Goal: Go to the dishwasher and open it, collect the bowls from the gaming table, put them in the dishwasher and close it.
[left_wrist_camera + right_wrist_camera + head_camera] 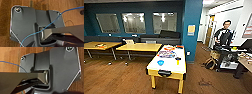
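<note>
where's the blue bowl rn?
Head view: the blue bowl sits on the gaming table, on the white top near its front end and left side, with a small yellow thing to its right and the colourful central graphic just behind.

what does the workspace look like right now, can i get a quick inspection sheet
surface: gaming table, glossy white top on a yellow frame, stands on the wood floor ahead of the robot
job's things: blue bowl near the table's close end; a small yellow thing to its right, too blurred to tell if it is a bowl
clutter: colourful graphic mid-table; dark piece by the yellow thing
grippers: cannot tell open or shut
cables: blue cable crosses the left wrist plate; another blue cable by the right wrist
surroundings: yellow-topped tables to the left, teal wall with windows, a person behind a cart on the right
</note>
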